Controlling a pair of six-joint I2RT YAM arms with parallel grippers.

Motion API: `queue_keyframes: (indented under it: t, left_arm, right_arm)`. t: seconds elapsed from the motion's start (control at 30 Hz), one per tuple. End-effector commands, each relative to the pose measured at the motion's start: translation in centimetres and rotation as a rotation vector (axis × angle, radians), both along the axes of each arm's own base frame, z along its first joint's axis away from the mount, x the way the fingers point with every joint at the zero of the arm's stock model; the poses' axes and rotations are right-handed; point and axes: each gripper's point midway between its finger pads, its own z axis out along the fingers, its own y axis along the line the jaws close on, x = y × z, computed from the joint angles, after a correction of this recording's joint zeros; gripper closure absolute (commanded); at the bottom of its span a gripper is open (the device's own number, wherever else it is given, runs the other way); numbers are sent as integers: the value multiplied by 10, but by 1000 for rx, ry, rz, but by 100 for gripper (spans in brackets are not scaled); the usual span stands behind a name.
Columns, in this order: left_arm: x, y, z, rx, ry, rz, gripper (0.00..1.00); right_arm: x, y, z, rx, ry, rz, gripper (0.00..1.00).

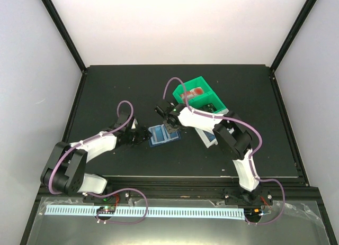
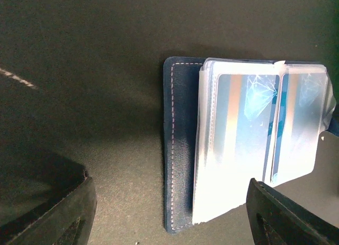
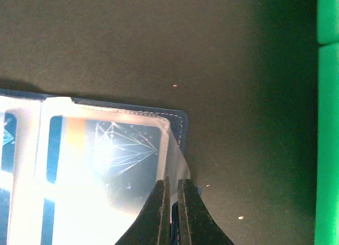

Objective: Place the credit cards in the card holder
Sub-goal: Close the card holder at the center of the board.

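The card holder lies open on the dark table, its navy cover underneath and clear sleeves on top. Two blue credit cards sit inside the sleeves. In the right wrist view one sleeved card shows a white line pattern. My right gripper is shut on the loose edge of the clear sleeve at the holder's corner. On the holder's other side, my left gripper is open and low, its fingers straddling the near edge without touching it.
A green bin stands behind and to the right of the holder, with a red-and-white item inside. Under the right arm there is a white bin. Black frame posts border the table.
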Motion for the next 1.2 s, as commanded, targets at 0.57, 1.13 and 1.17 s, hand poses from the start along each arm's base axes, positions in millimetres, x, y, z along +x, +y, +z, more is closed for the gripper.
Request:
queue_keyframes:
  t: [0.57, 1.13, 1.17]
  left_arm:
    - [-12, -6, -20, -53, 88, 5, 22]
    - [-22, 53, 6, 138, -58, 221, 44]
    - [-22, 59, 11, 155, -75, 239, 44]
  right_arm:
    - [-56, 93, 86, 692, 221, 135, 99]
    - [-59, 152, 65, 1041, 407, 82, 99]
    - [-59, 154, 61, 1044, 417, 82, 99]
